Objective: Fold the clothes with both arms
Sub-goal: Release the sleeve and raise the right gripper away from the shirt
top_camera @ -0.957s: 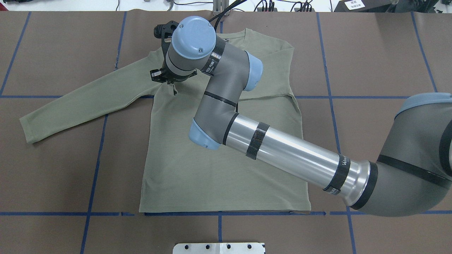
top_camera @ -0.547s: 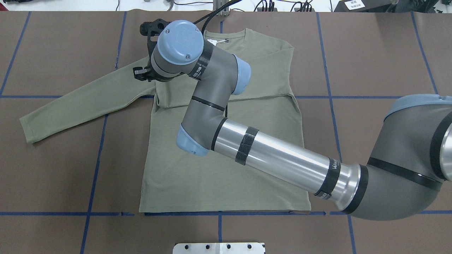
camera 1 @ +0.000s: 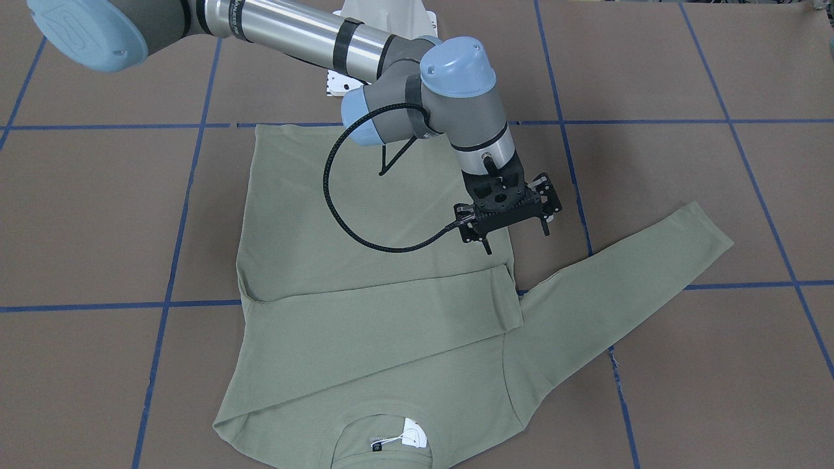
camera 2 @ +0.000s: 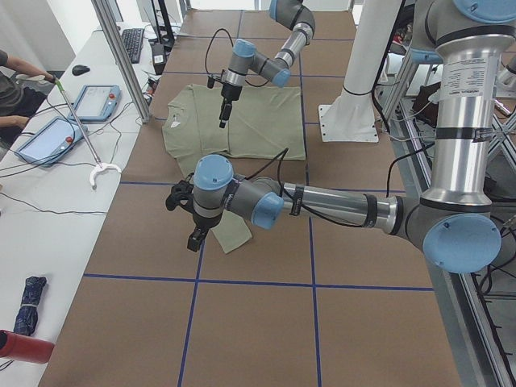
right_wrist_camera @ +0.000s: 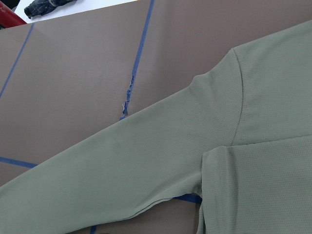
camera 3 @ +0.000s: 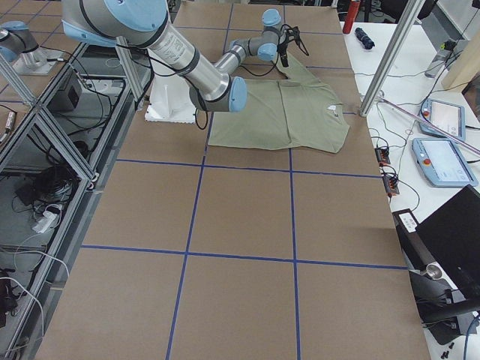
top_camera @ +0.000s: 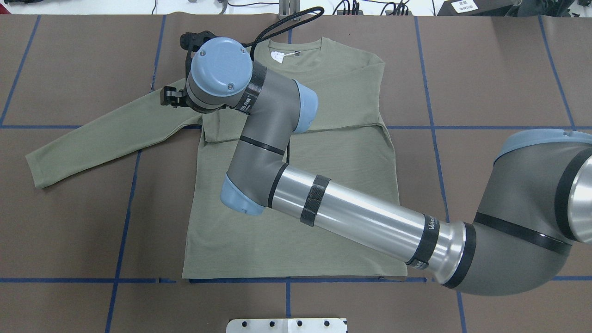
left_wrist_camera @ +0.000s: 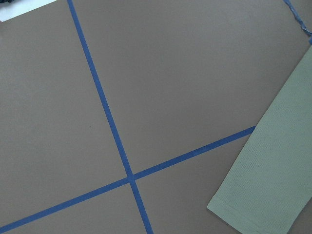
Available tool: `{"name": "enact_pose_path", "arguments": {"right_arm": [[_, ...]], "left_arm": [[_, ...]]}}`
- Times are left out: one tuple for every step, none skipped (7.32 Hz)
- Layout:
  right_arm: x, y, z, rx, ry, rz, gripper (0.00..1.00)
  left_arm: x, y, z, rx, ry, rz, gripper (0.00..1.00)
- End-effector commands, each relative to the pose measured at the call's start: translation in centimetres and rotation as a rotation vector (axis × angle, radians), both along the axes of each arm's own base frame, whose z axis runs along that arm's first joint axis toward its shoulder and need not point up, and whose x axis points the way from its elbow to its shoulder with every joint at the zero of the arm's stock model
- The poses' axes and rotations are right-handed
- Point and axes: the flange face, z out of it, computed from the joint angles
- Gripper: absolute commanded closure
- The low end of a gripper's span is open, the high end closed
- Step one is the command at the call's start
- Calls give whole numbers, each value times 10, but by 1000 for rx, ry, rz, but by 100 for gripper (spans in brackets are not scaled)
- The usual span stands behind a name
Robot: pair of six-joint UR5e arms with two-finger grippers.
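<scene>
Facing the robot: a green shirt [camera 1: 365, 273] lies on the worktop [camera 1: 651, 78], one sleeve folded over its chest. The right arm [camera 1: 456, 91] hovers by the other sleeve's armpit, jaws wide, empty. Overhead: its wrist hides that shoulder. Left end: the left arm [camera 2: 322, 197] hangs near the cuff; how its jaws stand I cannot tell.

Robotics lab: taped table [top_camera: 499, 69], teach pendants [camera 3: 442, 161]

White letters on the black strap [top_camera: 429, 233] round the right arm [top_camera: 360, 217], well back from the fingers [camera 1: 486, 245], start "WAN"; the rest curls away. The shirt's collar tag [camera 1: 413, 432] is too small to read.
</scene>
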Motion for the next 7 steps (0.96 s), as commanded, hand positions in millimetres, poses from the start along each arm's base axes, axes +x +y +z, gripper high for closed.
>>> {"name": "enact_pose_path", "arguments": {"right_arm": [[69,-11,53,-128,69,-57,0],[117,-24,91,-165,65,-83,0],[156,-36,120,-219,92,-72,0],[190,-47,137,-279,164,-83,0],[236,-53,155,-282,252,-123,0],[272,-46,187,-262,330,-158,0],[307,-37,220,-238,378,-182,0]], "left_arm": [[61,5,-7,-123,90,-88,0],[84,16,-7,-168,133,-118,0],[94,36,2,-179,173,-139,0],[116,49,4,-198,197,-187,0],[141,62,11,-210,194,-243,0],[163,67,14,-254,182,-295,0],[192,74,20,-302,160,-361,0]]}}
